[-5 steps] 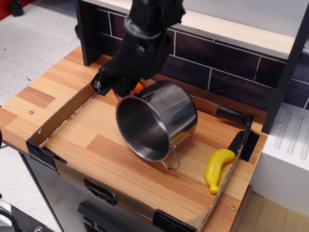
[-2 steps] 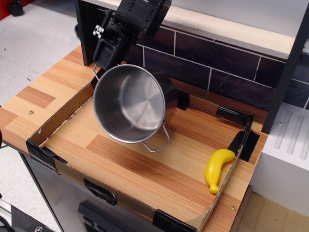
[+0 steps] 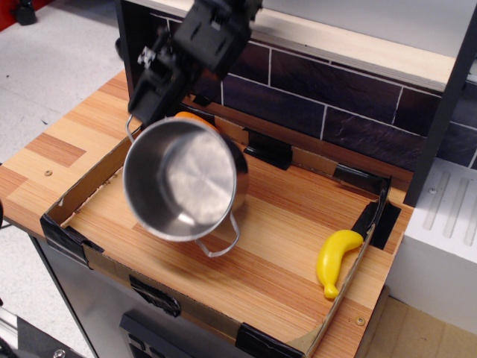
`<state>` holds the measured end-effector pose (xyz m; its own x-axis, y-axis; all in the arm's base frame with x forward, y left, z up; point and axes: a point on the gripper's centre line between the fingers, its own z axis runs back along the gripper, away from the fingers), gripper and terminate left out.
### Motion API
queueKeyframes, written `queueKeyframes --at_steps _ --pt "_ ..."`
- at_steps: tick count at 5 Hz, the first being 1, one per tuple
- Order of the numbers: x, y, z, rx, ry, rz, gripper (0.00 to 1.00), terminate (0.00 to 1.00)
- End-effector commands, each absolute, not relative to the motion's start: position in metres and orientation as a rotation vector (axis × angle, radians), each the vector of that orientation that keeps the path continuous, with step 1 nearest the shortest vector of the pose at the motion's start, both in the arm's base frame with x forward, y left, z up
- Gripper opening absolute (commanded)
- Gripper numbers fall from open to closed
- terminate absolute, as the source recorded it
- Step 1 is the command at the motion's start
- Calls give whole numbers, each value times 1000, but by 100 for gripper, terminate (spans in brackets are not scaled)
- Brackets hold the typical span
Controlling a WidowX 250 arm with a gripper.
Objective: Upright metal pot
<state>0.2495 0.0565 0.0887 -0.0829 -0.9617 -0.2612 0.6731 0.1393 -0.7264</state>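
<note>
The shiny metal pot hangs in the air over the left part of the cardboard tray, tilted with its mouth facing the camera and its inside bottom showing. One wire loop handle hangs down at its lower rim; the other, at the upper left rim, sits in my black gripper, which is shut on it. A bit of the orange toy carrot peeks out behind the pot's top edge.
A yellow toy banana lies by the tray's right wall. A dark tiled back wall with a wooden shelf stands behind the tray. A white unit stands at the right. The tray's low walls have black tape at the corners.
The pot has moved a little left and toward the front with my gripper, its mouth turning more toward the camera. The carrot now peeks out behind it.
</note>
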Motion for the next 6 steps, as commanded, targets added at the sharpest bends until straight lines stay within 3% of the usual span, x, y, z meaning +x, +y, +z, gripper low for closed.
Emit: queueKeyframes --at_steps 1,2,4,5,6 --pt "244 55 83 -375 864 -1480 0 0" --pt "259 55 85 -265 756 -1520 100 0" --pt "281 59 107 83 314 -1560 100 0" --pt "271 58 119 223 61 -1560 100 0" --pt "266 64 137 222 -150 -1522 100 0"
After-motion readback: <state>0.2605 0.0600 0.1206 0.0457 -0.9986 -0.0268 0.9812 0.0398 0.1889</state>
